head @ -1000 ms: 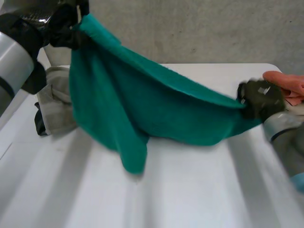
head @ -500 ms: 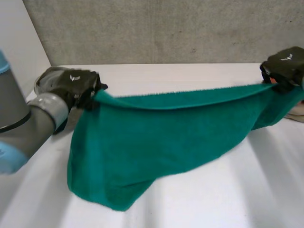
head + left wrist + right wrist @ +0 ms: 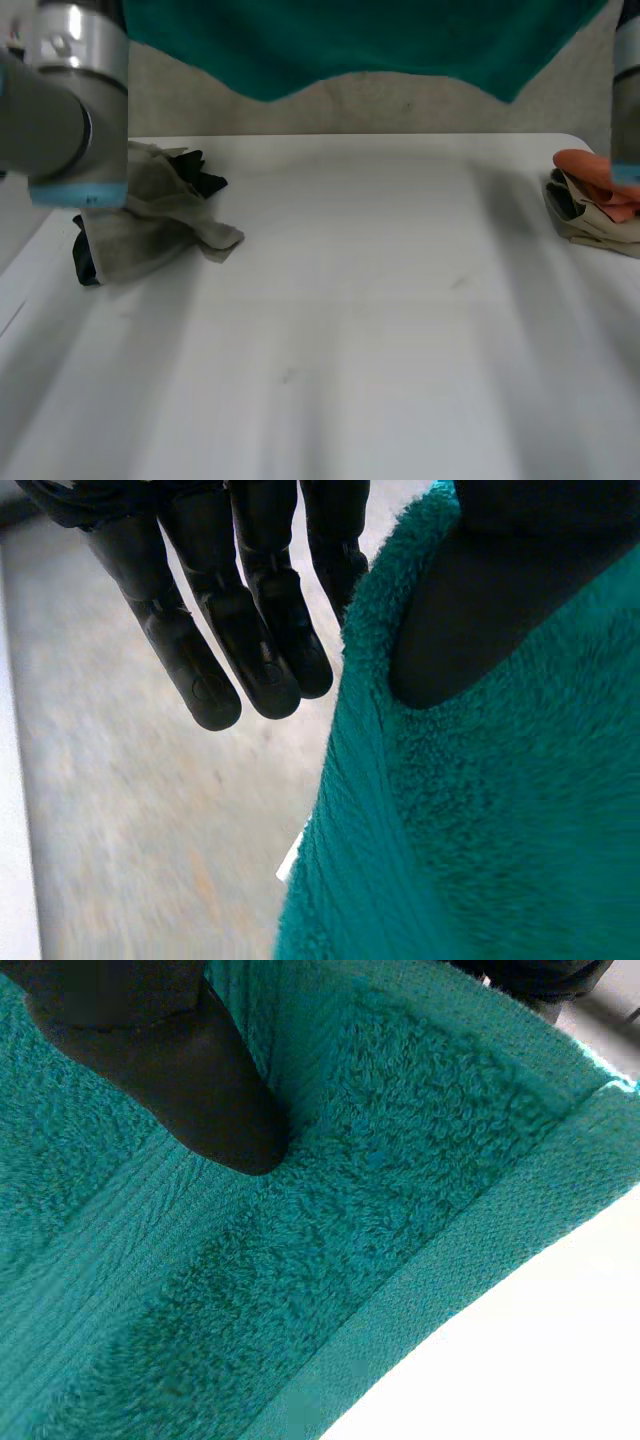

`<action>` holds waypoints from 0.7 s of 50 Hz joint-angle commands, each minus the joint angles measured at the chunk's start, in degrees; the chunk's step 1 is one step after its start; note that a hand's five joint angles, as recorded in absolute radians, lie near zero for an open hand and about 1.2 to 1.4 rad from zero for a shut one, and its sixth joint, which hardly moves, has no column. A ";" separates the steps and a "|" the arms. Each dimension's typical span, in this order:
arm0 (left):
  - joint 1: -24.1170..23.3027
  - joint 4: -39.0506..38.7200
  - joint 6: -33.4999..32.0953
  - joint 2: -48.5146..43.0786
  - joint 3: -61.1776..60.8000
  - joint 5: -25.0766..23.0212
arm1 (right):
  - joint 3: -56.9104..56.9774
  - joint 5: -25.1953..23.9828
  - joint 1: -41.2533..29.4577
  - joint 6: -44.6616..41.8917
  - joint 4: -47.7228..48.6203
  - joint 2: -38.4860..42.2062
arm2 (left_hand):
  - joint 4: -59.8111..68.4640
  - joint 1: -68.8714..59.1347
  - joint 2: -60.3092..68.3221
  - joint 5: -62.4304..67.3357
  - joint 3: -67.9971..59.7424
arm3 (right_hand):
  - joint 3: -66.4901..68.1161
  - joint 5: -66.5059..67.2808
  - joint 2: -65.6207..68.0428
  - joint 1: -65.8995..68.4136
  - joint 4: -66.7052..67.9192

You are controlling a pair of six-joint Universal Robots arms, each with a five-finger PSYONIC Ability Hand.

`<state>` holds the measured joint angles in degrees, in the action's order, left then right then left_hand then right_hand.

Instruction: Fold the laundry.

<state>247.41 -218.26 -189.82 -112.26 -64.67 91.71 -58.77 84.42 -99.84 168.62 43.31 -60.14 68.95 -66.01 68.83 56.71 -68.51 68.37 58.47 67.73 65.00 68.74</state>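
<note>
**Teal towel (image 3: pixel 370 45) held high between both robot hands, off the worktop**

In the head view we saw the teal towel stretched across the space above the white worktop (image 3: pixel 350 330). Its lower edge sagged in a shallow curve in front of the grey wall and touched nothing on the surface. The left arm (image 3: pixel 70 120) rose at one end of the towel and the right arm (image 3: pixel 627 90) at the other.

In its own wrist view, the left robot hand (image 3: pixel 255 630) had its thumb (image 3: pixel 480 590) pressed flat onto the pile of the towel, close to one edge. Its fingers (image 3: pixel 205 670) hung straight and side by side just beyond that edge. We took this robot hand to be clamped on the towel, pinching it under the thumb.

The right robot hand (image 3: pixel 180 1080) likewise had its thumb bearing down on the towel, just inside the woven band that ran along the hem. Another dark part of the hand showed past the hem. We read it as pinching the cloth too.

On the worktop below the left arm lay a crumpled beige pile (image 3: pixel 150 225) with a black garment (image 3: pixel 200 172) touching it. Near the right arm, well apart from that pile, an orange cloth (image 3: pixel 590 170) sat on top of a folded tan cloth (image 3: pixel 590 222).
</note>
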 commanded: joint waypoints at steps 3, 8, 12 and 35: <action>-0.70 0.20 0.24 0.64 -19.95 -0.74 | -9.77 -7.51 1.40 -3.29 -14.03 2.84 | 11.05 -13.99 11.17 13.29 -11.49 | 11.63 11.53 12.27 15.00 11.26; -0.96 -0.41 0.33 -0.68 -29.00 -0.57 | -19.00 -11.73 2.10 -8.21 -18.08 3.80 | 11.05 -13.99 11.17 13.29 -11.49 | 11.63 11.53 12.27 15.00 11.26; -0.79 0.72 0.07 -0.51 -35.69 -0.57 | -25.51 -13.58 2.72 -14.36 -22.12 4.07 | 11.05 -13.99 11.17 13.29 -11.49 | 11.63 11.53 12.27 15.00 11.26; 3.60 32.45 -13.99 14.43 -43.96 -9.61 | -36.50 -15.69 6.94 -20.79 -36.63 -4.46 | -38.19 35.25 -38.07 -35.95 37.75 | 11.63 11.53 12.27 15.00 11.26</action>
<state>249.47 -189.27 -198.96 -100.83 -110.51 86.40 -92.88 69.64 -92.33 146.70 3.03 -63.30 42.90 -41.20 42.50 33.09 -43.32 68.42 58.48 67.73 65.00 68.83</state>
